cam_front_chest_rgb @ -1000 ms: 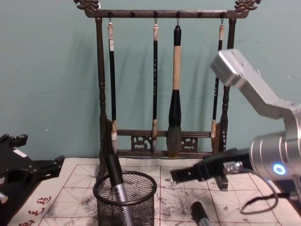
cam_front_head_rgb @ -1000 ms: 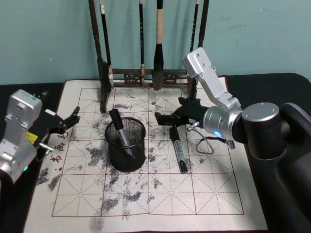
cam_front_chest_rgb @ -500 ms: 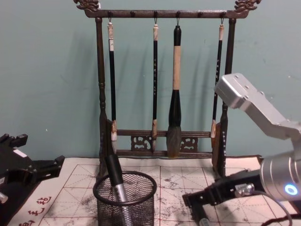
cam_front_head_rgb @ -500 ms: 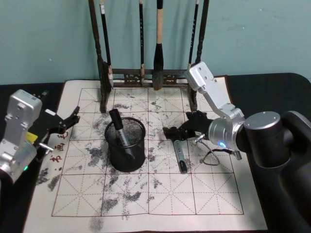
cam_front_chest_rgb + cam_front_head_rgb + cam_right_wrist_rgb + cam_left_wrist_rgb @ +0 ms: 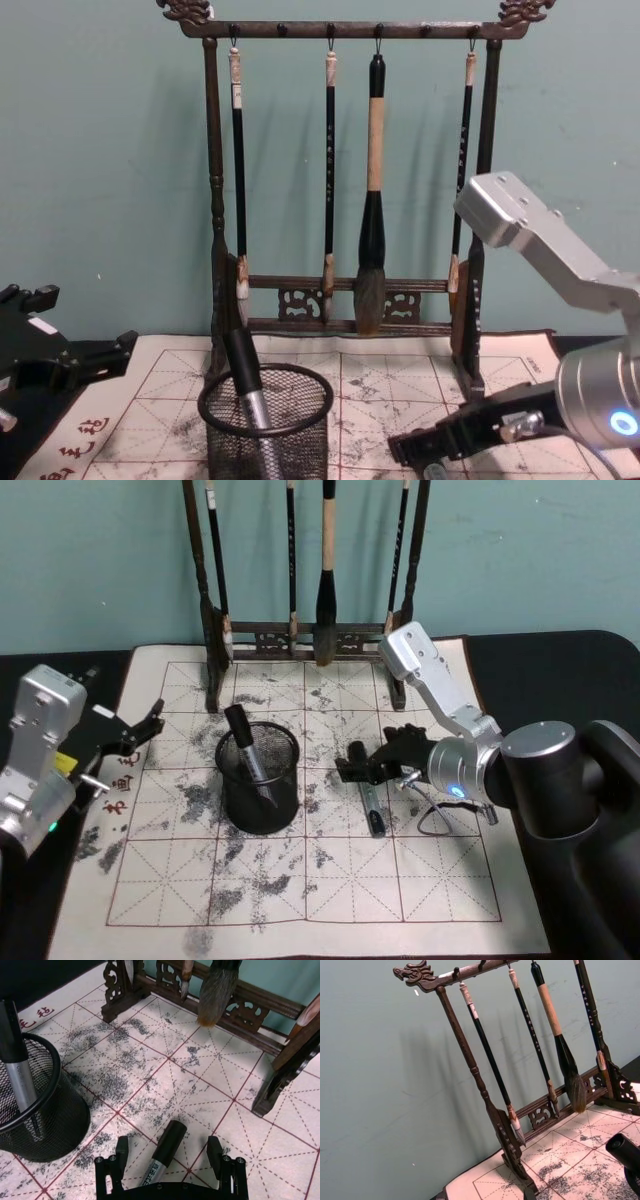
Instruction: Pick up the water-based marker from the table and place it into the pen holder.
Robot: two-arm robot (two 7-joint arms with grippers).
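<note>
Right gripper (image 5: pixel 167 1146): your jaws spread wide, straddling water-based marker (image 5: pixel 161 1159) on mat (image 5: pixel 200 1075).
Pen holder (image 5: pixel 262 808): upright, nearby.
Left gripper (image 5: pixel 148 725): parked, mat's edge.

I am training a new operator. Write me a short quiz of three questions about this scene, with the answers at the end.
1. How many markers stand in the holder?
2. True or false: the right gripper is shut on the marker lying on the mat.
3. Where is the left gripper? A: at the mat's left edge. B: over the holder. C: beside the right gripper.

Key
1. One.
2. False. It is open, with one finger on each side of the marker's cap end.
3. A.
</note>
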